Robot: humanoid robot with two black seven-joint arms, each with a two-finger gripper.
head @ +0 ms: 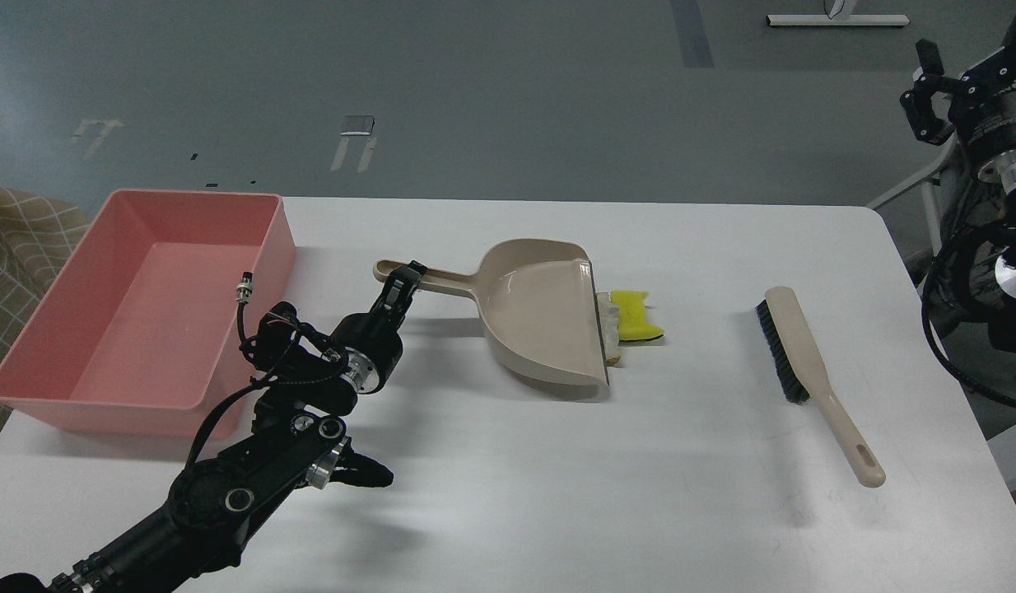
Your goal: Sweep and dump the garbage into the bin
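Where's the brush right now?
In the head view the brush lies flat on the table's right side, untouched, well right of the dustpan and sponge.

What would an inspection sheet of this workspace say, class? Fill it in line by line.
Surface: white table, bare in front.
Job's things: yellow sponge and pale scrap at the mouth of the beige dustpan; pink bin far left, nothing seen inside; brush lying right, untouched.
Clutter: nothing seen.
Grippers: left gripper at the dustpan handle, closure unclear; right gripper raised off the table, closure unclear.
Cables: loose black wire with metal plug on left arm.
Surroundings: grey floor, checked fabric left.
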